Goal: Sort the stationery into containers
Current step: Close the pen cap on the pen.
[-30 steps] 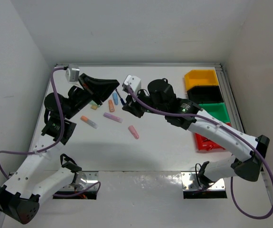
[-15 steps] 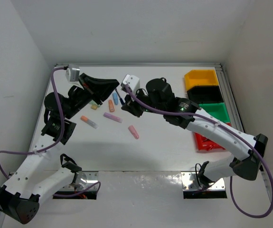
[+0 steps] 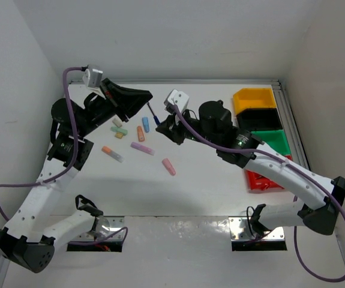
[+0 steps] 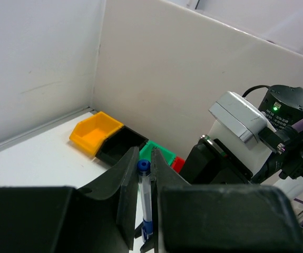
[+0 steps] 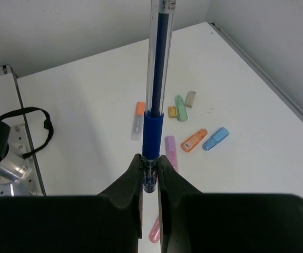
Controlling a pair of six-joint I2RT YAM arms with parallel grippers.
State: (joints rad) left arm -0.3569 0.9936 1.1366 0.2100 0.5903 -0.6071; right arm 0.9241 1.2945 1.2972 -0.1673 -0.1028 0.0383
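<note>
- While both pincers pinch it, the blue pen (image 5: 152, 137) hangs clear of the table (image 3: 208, 186), far-middle, above the loose markers (image 3: 142, 148).
- Right pincer (image 5: 150, 176): clamped on the pen's writing end, with the barrel sticking straight out ahead of its fingers.
- Left pincer (image 4: 143, 158): fingers tight on either side of the barrel, capped end near their tips. It reads as clamped on the same pen, though I can't be fully sure it is one pen.
- Long axis: runs pincer to pincer, with the left end farther back and the right end nearer in the top view.
- Bins (image 3: 253, 95) sit at the far right, well apart from the pen. The right arm is nearer them, but likely the left re-grips the pen, then the right lets go and the left carries.
- Compared with a second ago, the closure of both pincers is unchanged. The left pincer has shifted toward the far edge and the right one up a little, and the pen went along. A green marker (image 3: 119, 127) is now uncovered; the other markers are unmoved.
</note>
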